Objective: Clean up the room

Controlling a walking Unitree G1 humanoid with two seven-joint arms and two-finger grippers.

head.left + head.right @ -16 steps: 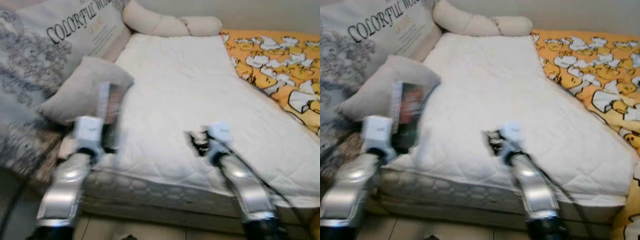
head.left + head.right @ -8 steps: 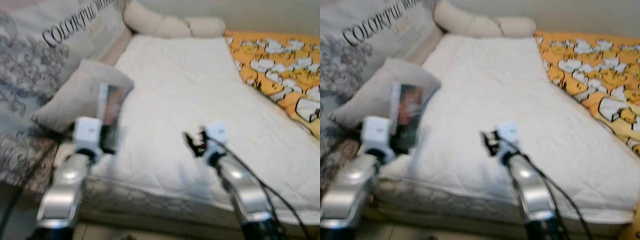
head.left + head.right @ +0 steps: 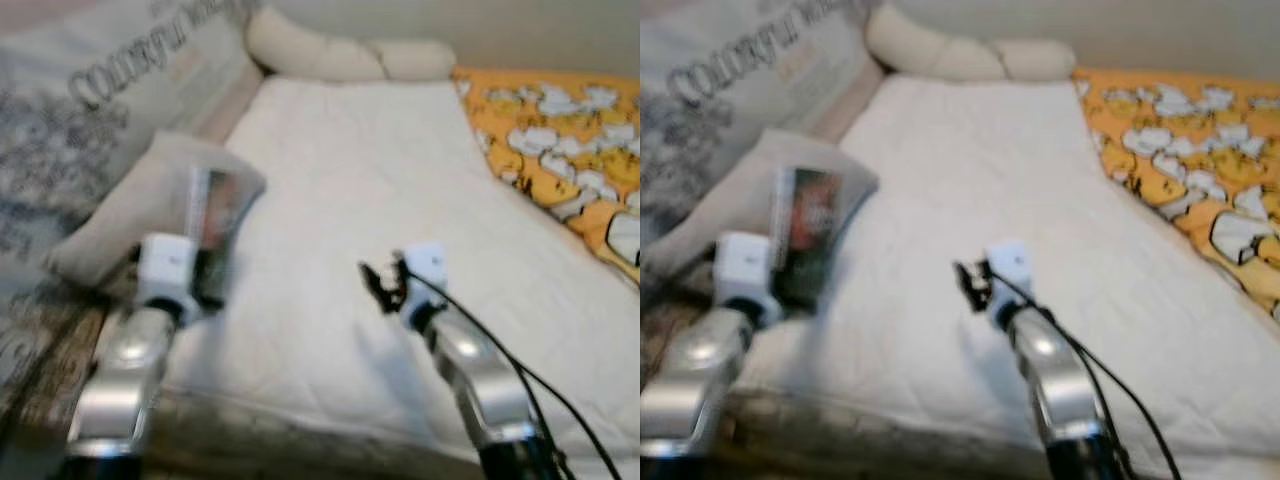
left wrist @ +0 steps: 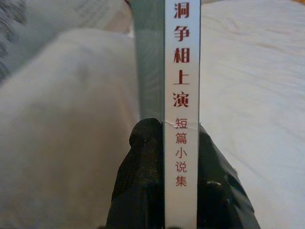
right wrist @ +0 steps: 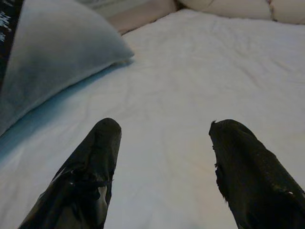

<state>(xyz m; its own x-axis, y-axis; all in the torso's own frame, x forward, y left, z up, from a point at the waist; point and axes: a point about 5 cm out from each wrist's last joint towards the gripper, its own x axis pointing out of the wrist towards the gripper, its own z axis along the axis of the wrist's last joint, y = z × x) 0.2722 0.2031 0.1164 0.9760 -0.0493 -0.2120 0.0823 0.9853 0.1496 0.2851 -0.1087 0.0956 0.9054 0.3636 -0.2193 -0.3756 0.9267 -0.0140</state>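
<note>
Left wrist view resolves red characters on book (image 4: 181,95) spine, pinched upright in left claw (image 4: 169,157). Right claw (image 5: 164,143) spread above bed (image 5: 200,86).

White quilted mattress (image 3: 350,200), beige pillow (image 3: 130,215), orange duck-print blanket (image 3: 560,130).

Book (image 3: 213,215): thin paperback, white spine with red Chinese characters, dark cover. Held upright, spine toward wrist camera, clamped near bottom edge. Sits at 9 o'clock of scene, above bed's near-left corner.
</note>
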